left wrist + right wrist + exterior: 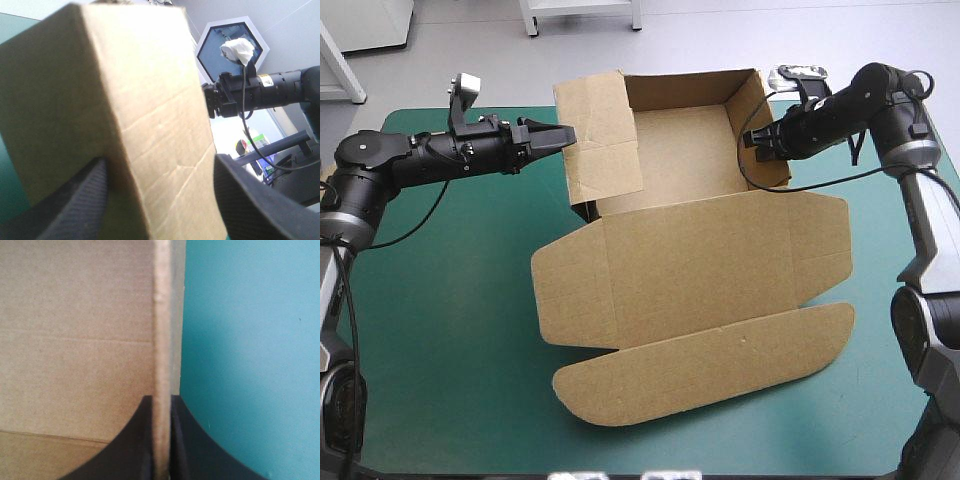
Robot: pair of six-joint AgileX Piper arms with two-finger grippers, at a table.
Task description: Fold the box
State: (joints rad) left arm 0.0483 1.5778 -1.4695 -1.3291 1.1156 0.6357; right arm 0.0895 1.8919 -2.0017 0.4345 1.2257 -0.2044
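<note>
On teal-green cover (440, 330), box (700, 250) lay lid-flat; your right gripper (751, 140) pinched its wall, left gripper (568, 133) straddled flap, jaws spread.

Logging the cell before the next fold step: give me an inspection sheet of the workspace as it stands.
surface: teal-green cover, lying flat.
job's things: box, brown, far walls raised into a tray, lid flat toward the near edge.
clutter: nothing seen.
grippers: left gripper open, the left wall flap between its fingers; right gripper shut on the box's right wall.
cables: black, along both arms, the right one looping over the box's right wall.
surroundings: grey floor, white furniture beyond the table.
</note>
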